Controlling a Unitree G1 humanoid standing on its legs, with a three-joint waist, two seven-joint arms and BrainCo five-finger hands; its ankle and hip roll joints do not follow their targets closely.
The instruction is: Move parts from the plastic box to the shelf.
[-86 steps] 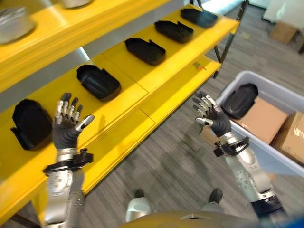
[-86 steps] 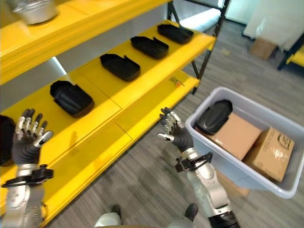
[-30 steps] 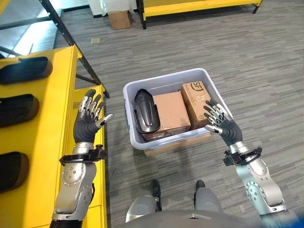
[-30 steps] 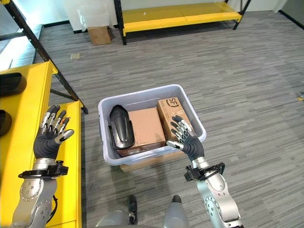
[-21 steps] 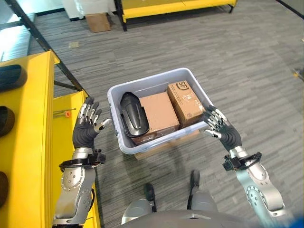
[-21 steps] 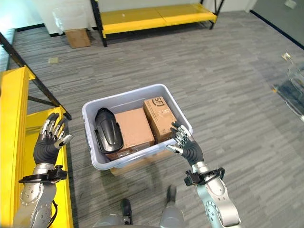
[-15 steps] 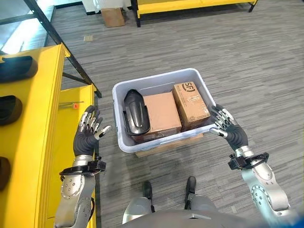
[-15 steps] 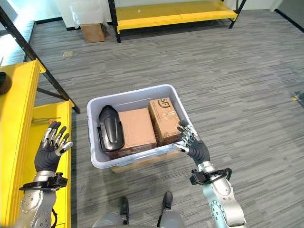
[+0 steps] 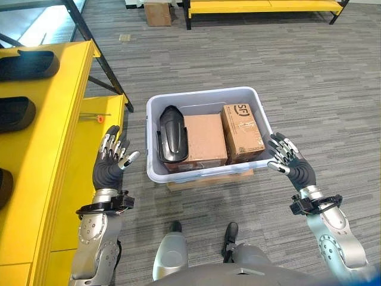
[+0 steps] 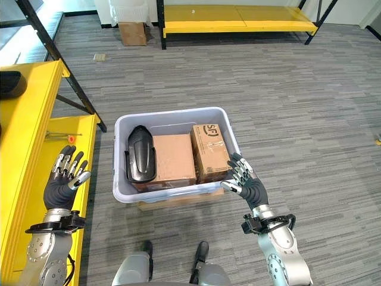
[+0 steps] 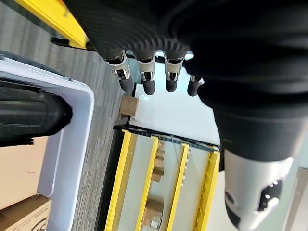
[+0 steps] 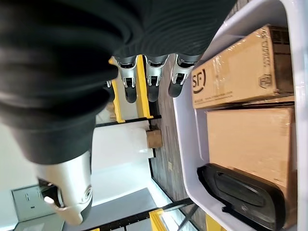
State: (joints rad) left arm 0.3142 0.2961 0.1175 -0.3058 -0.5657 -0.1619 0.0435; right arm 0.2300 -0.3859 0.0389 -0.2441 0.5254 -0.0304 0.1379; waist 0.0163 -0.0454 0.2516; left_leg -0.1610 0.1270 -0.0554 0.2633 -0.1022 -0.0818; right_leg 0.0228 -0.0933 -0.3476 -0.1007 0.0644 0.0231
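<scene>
- Left eye view: one black part (image 9: 172, 134) lies at the left end of the plastic box (image 9: 255, 104), beside a plain cardboard box (image 9: 205, 140) and a printed cardboard box (image 9: 242, 132).
- Plastic box rests on a cardboard box, just right of the yellow shelf (image 9: 56, 137); more black parts (image 9: 18, 113) already sit on that shelf.
- Left hand (image 9: 109, 164) hangs between shelf and box, fingers spread wide, holding nothing.
- Right hand (image 9: 290, 163) hovers just outside the box's near right corner, fingers likewise wide and empty.
- Judgement: the pick is not yet begun. Best practice is to lower both hands onto the part's long sides, clear of the box wall and cardboard, and close only once seated.
</scene>
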